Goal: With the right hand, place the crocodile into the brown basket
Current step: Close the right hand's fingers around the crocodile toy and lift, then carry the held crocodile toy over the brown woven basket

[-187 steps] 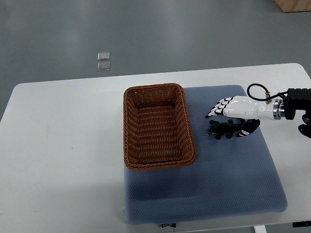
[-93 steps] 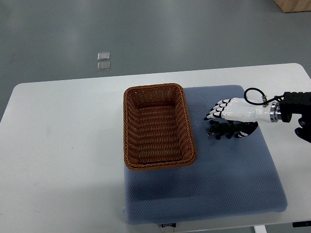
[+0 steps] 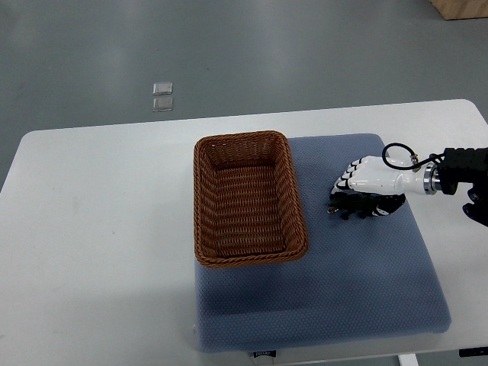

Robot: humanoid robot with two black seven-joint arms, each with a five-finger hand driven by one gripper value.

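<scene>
A small dark green toy crocodile (image 3: 352,208) lies on the blue mat (image 3: 328,290), right of the brown wicker basket (image 3: 203,200). My right hand (image 3: 364,191), white with black fingertips, comes in from the right edge and sits directly on top of the crocodile. Its fingers (image 3: 345,183) curl down over the toy's back and the thumb (image 3: 389,204) presses its near side. Most of the toy's rear half is hidden under the palm. The crocodile still rests on the mat. The basket is empty.
The basket stands on the mat's left part, on a white table (image 3: 99,229). Two small clear squares (image 3: 162,96) lie on the grey floor beyond the table. A black cable loop (image 3: 398,155) sticks up at my right wrist.
My right hand has come down and a little toward the basket onto the crocodile. Its fingers, stretched out before, have curled around the toy.
</scene>
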